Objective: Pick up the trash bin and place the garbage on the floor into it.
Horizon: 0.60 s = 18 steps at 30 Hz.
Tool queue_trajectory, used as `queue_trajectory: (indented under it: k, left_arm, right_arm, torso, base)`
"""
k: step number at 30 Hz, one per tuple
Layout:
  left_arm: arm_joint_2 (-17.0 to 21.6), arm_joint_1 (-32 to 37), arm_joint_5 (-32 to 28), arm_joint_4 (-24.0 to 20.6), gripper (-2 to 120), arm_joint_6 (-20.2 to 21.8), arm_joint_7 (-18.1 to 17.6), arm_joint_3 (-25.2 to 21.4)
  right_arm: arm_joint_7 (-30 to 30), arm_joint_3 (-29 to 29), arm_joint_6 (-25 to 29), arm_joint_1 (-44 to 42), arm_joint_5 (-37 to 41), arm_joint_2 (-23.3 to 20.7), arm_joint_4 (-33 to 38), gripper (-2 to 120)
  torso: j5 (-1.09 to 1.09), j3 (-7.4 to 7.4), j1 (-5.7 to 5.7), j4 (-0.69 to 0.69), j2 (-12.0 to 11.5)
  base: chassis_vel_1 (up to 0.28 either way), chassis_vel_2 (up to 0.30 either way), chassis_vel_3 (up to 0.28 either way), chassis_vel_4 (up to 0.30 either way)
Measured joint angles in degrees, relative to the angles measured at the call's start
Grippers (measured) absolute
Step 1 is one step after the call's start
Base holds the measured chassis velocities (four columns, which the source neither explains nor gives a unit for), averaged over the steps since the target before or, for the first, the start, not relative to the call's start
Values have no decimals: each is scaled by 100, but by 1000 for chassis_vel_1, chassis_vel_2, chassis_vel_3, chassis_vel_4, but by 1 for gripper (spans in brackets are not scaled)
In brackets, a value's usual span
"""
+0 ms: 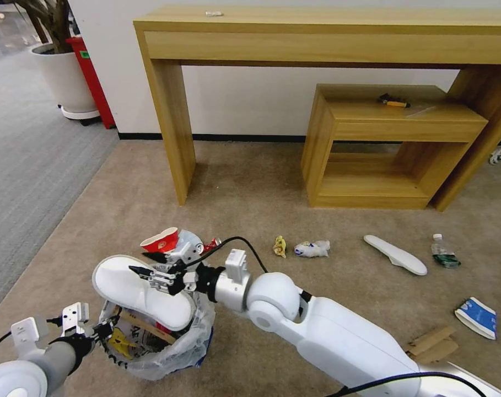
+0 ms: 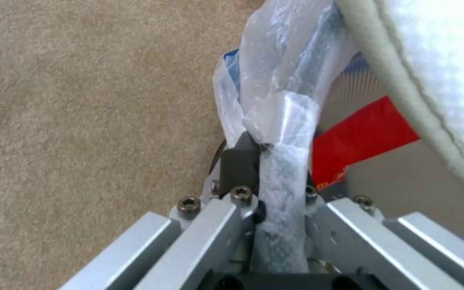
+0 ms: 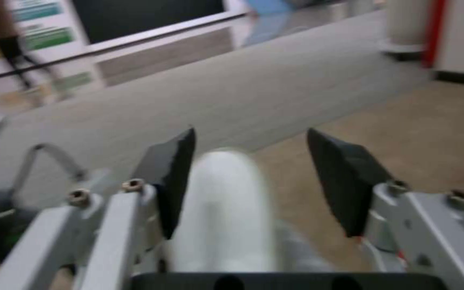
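Head view: left gripper (image 1: 104,330) jaws clamp crinkled trash bin (image 1: 162,344) rim; right gripper (image 1: 151,270) jaws apart, seemingly around white slipper (image 1: 143,289).

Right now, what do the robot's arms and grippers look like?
The right arm has glossy white rounded shells and a black cable looping over its wrist. The left arm is grey and white. Both the right gripper and the left gripper have silver bolted metal links and dark fingertips.

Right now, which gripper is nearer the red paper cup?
Right. The right gripper sits open around the white slipper just in front of the cup; the left gripper clamps the trash bin rim, farther from the cup.
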Motion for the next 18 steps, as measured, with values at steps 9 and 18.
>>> queue_trajectory:
  k: [9, 18]
  left_arm:
    - [-41, 102, 175, -3, 0, 0, 186, -50]
    - [-66, 215, 300, 9, 0, 0, 331, -70]
  right_arm:
    - [168, 1848, 38, -1468, -650, -969, 206, 96]
    - [19, 3621, 223, -3287, -1211, -1103, 407, 100]
  torso:
    - [1, 0, 0, -2, 0]
    - [1, 0, 0, -1, 0]
  base:
    - [0, 0, 0, 0]
    - [0, 0, 0, 0]
